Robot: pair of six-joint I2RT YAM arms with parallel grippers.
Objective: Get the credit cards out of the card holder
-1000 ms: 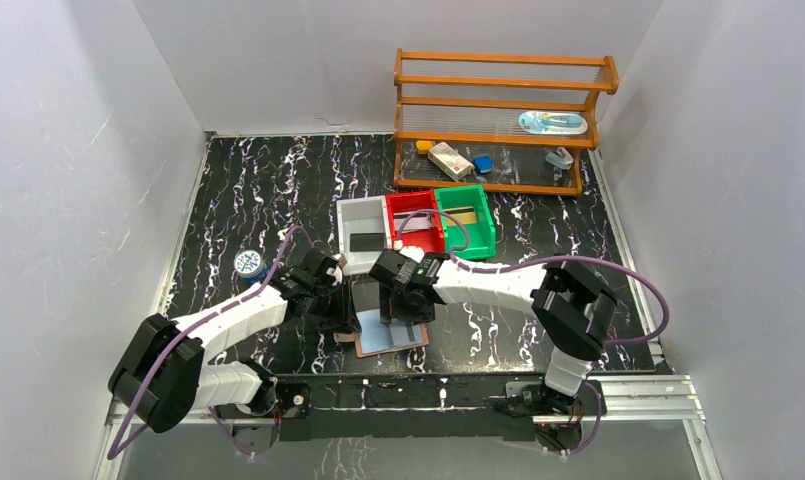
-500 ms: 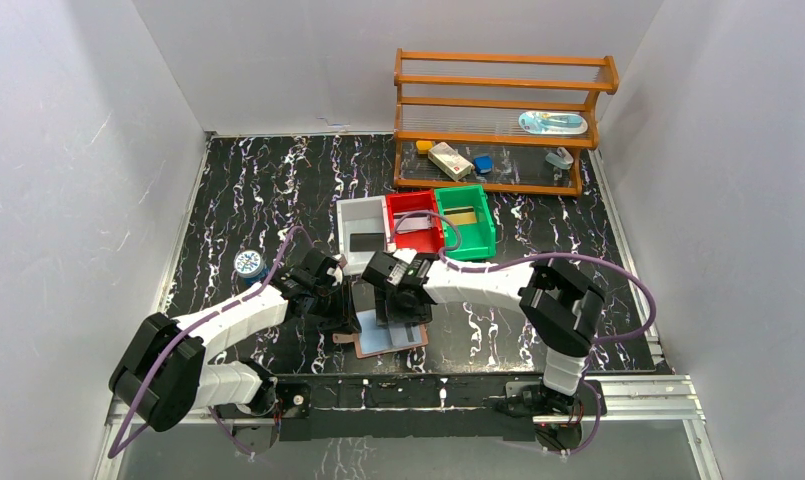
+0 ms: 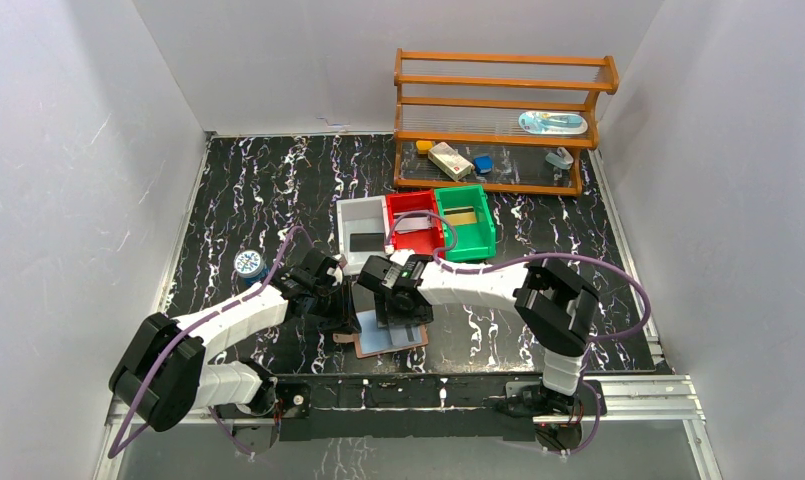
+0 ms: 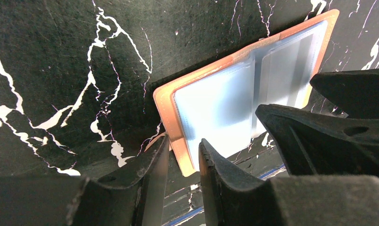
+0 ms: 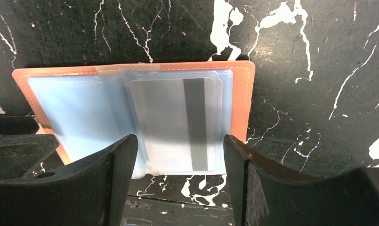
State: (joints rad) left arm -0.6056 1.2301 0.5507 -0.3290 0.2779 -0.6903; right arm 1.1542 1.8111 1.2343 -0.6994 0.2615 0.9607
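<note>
In the top view, the black white-veined marble table (image 3: 258, 180) carries the work at its 6 o'clock edge, between the two arm bases.

At the 9 o'clock side, the left claw (image 4: 183, 143) is down at the flat tan-brown leather card holder (image 5: 74, 108). Its jaws stand only narrowly apart, with the holder's corner and small strap tab in or just behind the gap. I cannot tell whether they actually pinch the leather.

The holder lies open and flat, its light blue lining facing up. In the right wrist view its 9 o'clock half looks bare. The 3 o'clock half holds a pale whitish-grey plastic credit card (image 5: 164, 122) with a dark stripe running from 12 to 6. The card sits fully inside its clear pocket, and a second edge behind it suggests there may be more.

The right claw (image 5: 180, 141) hangs over that pocket with its jaws wide apart, one finger on each side of the card, gripping nothing.

By my reading the task is at an early or middle point. The holder is open and steadied, no card lies loose on the table beside it, and at least this one has yet to be drawn out.
</note>
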